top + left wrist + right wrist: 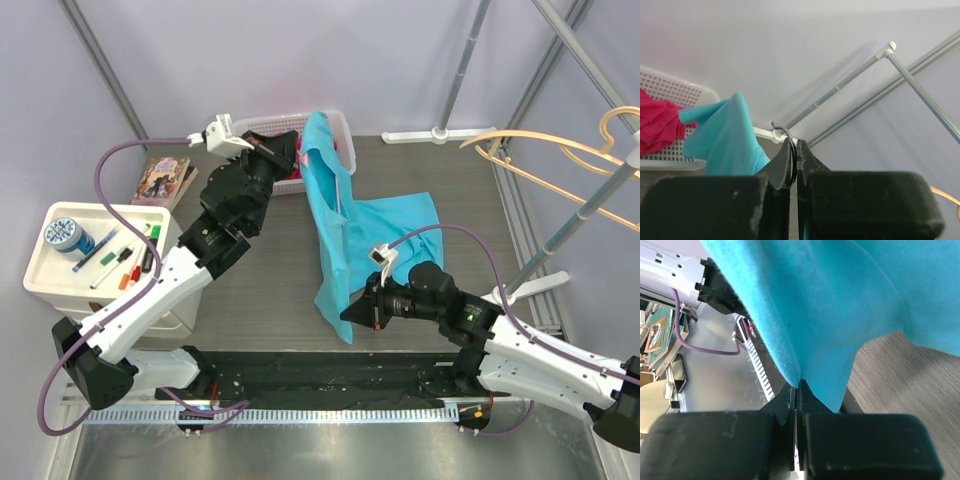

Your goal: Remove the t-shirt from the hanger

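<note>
A turquoise t-shirt (pixel 345 230) hangs stretched between my two grippers above the table. My left gripper (pixel 290 150) is shut on the dark metal hook of the hanger (pixel 785 137); the rest of the hanger is mostly hidden inside the shirt. The shirt's collar end (pixel 725 135) shows beside the left fingers. My right gripper (pixel 350 313) is shut on the shirt's lower hem (pixel 805 340), with the jaws pinching a fold of cloth at their tips (pixel 798 385).
A white mesh basket (pixel 340 125) with red cloth stands at the back. A white tray of pens and tape (pixel 95 250) and a book (pixel 165 180) are at the left. A metal rack with wooden hangers (pixel 560 165) stands at the right.
</note>
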Controlling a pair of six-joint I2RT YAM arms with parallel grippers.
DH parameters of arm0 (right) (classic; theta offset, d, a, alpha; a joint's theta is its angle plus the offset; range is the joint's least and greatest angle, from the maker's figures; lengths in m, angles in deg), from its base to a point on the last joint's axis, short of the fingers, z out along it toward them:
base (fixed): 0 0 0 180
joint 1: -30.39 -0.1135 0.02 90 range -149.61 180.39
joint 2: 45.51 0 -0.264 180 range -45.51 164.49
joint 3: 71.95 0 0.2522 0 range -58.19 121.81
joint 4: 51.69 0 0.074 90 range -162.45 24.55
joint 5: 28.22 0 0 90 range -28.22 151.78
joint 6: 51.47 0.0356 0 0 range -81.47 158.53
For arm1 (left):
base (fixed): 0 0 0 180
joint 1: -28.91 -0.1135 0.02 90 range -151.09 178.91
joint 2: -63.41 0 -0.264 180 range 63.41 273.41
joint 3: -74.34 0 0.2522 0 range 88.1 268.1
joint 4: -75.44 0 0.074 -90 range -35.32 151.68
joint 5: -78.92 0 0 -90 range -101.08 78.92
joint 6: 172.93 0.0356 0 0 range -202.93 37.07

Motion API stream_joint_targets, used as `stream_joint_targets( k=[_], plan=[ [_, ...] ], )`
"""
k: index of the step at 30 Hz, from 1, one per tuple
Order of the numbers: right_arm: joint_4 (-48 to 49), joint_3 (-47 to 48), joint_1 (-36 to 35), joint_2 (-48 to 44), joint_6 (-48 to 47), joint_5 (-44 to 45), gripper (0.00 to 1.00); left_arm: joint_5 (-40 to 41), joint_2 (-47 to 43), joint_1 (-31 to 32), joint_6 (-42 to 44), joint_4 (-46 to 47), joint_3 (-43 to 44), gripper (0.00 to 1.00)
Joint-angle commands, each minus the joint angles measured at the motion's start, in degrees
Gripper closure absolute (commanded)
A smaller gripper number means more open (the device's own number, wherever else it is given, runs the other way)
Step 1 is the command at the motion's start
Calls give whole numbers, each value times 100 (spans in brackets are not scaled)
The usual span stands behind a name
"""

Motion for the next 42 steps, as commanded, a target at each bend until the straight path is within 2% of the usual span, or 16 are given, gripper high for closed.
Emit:
stream_joint_targets(
  k=[1, 4, 7, 10, 12, 14, 19, 23, 25, 27, 32, 33, 35, 36, 38, 42],
  plan=[
    [344, 19, -36, -195, 36, -167, 99, 123, -201, -9, -100, 802, 255, 100],
    [511, -33, -89, -345, 71, -623, 99, 290, -105, -9, -13, 811, 360, 100],
    [573, -156, -229, -686, 71, -755, 99, 789, 45, -9, 260, 1100, 448, 100],
    [477, -314, -379, -1343, -17, -669, 99, 1326, 290, -9, 908, 1661, 614, 100],
    [415, -463, -397, -1793, 18, -545, 99, 1537, 536, -53, 1725, 1918, 921, 100],
    [284, -508, -388, -2356, 62, -562, 99, 1626, 835, -132, 1860, 1806, 1272, 100],
    [-68, -613, -397, -3060, 71, -580, 99, 1529, 1038, -299, 2036, 2059, 1362, 100],
    [-515, -535, -397, -2518, -166, -642, 99, 1250, 907, -317, 1624, 1893, 1187, 100],
    [-596, -280, -397, -1710, -298, -431, 99, 838, 810, -317, 1160, 1682, 1081, 100],
    [-500, -9, -397, -1069, -316, -352, 99, 660, 643, -308, 833, 1480, 871, 100],
    [98, 414, -405, -188, -430, -554, 98, 55, 344, -317, 103, 1383, 352, 100],
    [98, 589, -405, -74, -465, -519, 84, -69, 292, -317, 76, 1348, 351, 100],
    [72, 757, -405, 33, -483, -282, 64, -350, 247, -317, 6, 1137, 378, 100],
    [20, 1010, -397, 24, -518, -133, 50, -647, 212, -317, -21, 1067, 395, 100],
    [-303, 1362, -405, 41, -597, 244, 43, -974, 116, -317, -56, 752, 404, 100],
    [-876, 2453, -405, 191, -991, 579, 37, -1597, -148, -317, -275, 144, 317, 100]
  ],
)
